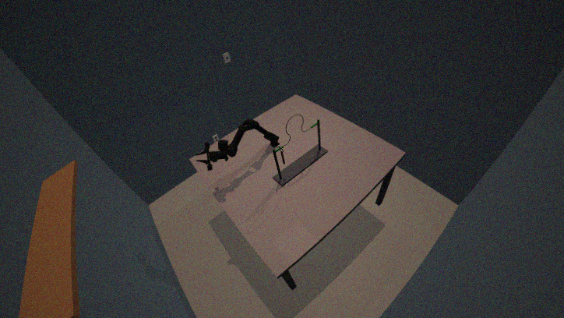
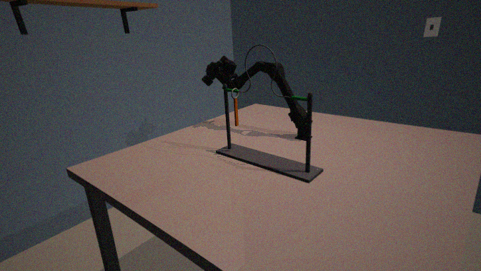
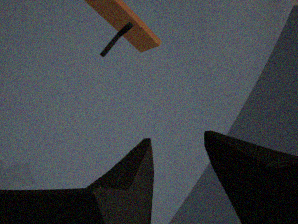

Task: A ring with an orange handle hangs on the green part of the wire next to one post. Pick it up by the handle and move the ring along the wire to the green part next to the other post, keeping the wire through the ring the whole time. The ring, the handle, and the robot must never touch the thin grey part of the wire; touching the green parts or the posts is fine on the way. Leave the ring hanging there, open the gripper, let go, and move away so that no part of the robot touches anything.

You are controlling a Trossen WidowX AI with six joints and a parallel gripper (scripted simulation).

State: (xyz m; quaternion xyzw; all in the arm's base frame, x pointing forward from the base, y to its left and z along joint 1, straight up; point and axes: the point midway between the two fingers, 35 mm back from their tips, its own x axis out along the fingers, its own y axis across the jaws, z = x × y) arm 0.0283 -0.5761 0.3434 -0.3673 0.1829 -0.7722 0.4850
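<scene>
a: ok so where are we at with the ring [image 1: 281, 147] [image 2: 238, 93]?

b: it's hanging on the green part [image 1: 278, 150] [image 2: 230, 90] by the left-hand post [image 1: 277, 164] [image 2: 228, 117] in both the top and exterior views. its handle [image 1: 283, 157] [image 2: 236, 112] dangles straight down, and we can make out the orange in the exterior one.

a: and do we have hold of it?

b: nope. our end effector [image 1: 196, 157] [image 2: 220, 70] [image 3: 177, 141] is well apart from it, over left of centre in the top view. the wrist view has the two fingers partway apart, low in the frame, nothing between them, just wall behind.

a: what about the arm [image 1: 236, 138] [image 2: 284, 84]?

b: bent up in a hump. in the exterior view we see it behind the wire [image 1: 287, 128] [image 2: 259, 44], so they overlap there, but the top view shows it off to the left of the loopy grey bit.

a: and the far end?

b: the other green part [image 1: 314, 125] [image 2: 299, 97] is by the right-hand post [image 1: 319, 136] [image 2: 308, 134], no ring on it. both posts stand upright on the long dark base [image 1: 304, 164] [image 2: 269, 159], flat on our pinkish worktop [image 1: 335, 181] [image 2: 370, 188]. pretty grainy and dim, tbh.
</scene>
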